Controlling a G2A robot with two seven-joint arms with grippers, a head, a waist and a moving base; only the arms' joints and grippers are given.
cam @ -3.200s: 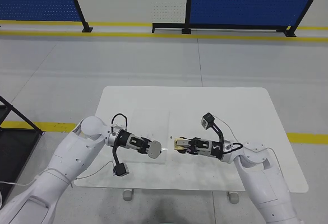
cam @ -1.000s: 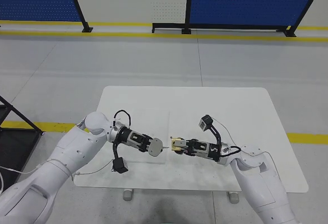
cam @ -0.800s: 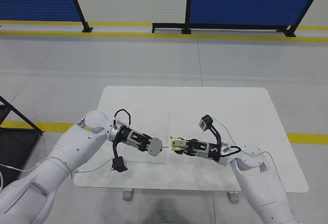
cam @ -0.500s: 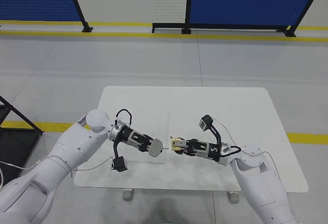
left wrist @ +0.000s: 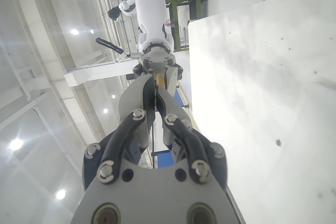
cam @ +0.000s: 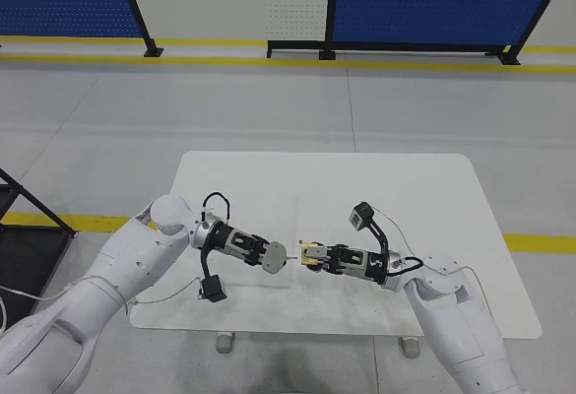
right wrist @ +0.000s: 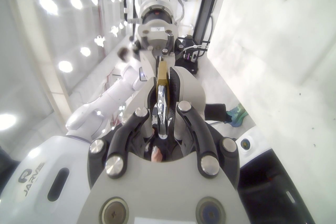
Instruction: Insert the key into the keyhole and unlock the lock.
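Both grippers meet tip to tip above the front middle of the white table. My right gripper is shut on a brass padlock, whose silver shackle points back toward the wrist. My left gripper is shut on a thin silver key, whose tip touches or nearly touches the padlock. In the left wrist view the key sits edge-on between the pads, with the padlock straight ahead. Whether the key is inside the keyhole I cannot tell.
A small black camera rides on the right arm and another hangs below the left arm near the table's front edge. A black rack stands on the floor at the left. Blue panels stand far behind.
Since 3.2 s ago both grippers have drawn closer together and the left one has shifted slightly away from the front edge. Over the last second they stay almost still.
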